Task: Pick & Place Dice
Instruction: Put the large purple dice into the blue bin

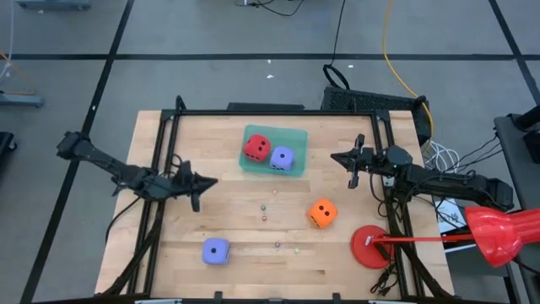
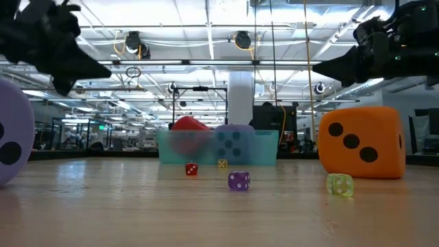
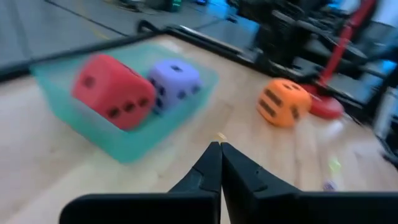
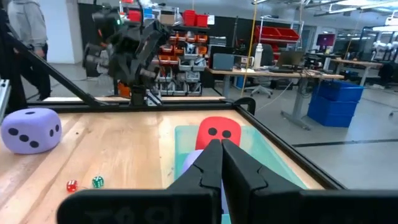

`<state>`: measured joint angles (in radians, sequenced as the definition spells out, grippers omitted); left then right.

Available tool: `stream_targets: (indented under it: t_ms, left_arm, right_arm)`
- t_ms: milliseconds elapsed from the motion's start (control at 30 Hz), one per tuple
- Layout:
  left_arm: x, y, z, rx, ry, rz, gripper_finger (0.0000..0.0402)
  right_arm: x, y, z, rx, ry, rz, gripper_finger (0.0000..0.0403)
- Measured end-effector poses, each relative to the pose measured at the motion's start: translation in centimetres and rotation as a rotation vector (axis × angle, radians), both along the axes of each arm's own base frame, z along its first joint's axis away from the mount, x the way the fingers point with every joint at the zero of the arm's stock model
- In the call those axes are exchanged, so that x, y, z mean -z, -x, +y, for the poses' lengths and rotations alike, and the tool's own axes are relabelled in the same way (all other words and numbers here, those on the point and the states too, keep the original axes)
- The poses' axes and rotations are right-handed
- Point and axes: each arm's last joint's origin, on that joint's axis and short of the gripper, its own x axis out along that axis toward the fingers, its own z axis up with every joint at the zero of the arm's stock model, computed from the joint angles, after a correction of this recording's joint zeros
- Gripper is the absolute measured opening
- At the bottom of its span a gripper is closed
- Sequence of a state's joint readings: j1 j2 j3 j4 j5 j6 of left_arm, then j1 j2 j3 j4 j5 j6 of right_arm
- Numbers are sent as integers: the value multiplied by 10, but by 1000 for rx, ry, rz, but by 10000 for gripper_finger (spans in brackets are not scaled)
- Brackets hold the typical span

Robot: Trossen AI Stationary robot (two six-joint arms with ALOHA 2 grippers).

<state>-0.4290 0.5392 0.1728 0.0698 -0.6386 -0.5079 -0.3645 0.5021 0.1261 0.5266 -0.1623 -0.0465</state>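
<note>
A red die (image 1: 256,148) and a purple-blue die (image 1: 282,158) sit inside a teal tray (image 1: 273,132) at the table's far middle. An orange die (image 1: 322,213) rests on the table right of centre. A second purple-blue die (image 1: 216,251) lies near the front edge. My left gripper (image 1: 211,181) hovers shut at the table's left, pointing at the tray, holding nothing; its shut fingers show as my left gripper (image 3: 220,149) in its wrist view. My right gripper (image 1: 336,156) hovers shut right of the tray, also empty.
Several tiny dice (image 2: 239,180) lie scattered on the table's middle. A red round disc (image 1: 372,247) with a red stand arm (image 1: 494,235) sits at the front right. A black frame (image 1: 278,112) borders the table. A person (image 4: 28,37) stands beyond the table.
</note>
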Motion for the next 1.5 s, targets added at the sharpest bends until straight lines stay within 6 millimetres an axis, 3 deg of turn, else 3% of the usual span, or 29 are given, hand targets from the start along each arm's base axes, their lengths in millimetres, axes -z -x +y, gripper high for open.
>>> stream_targets:
  t_ms: [200, 433, 733, 967, 1333, 1500]
  left_arm:
    - [27, 4, -3, 178, -18, -15, 6]
    - [23, 3, -4, 213, -49, -28, 22]
    - [23, 4, -13, 513, -121, -19, 14]
    - [22, 6, -19, 561, -236, -30, 8]
    - [3, 7, -24, 542, -159, -215, 8]
    - [-17, 6, -34, 576, -147, -244, 8]
  right_arm:
    - [0, 0, 0, 0, -8, 1, 0]
    - [0, 0, 0, 0, -7, 2, 0]
    - [0, 0, 0, 0, -2, 3, 0]
    - [0, 0, 1, -22, -8, 2, 0]
    - [0, -1, 2, -77, -5, 3, 0]
    - [0, -1, 2, -77, -5, 3, 0]
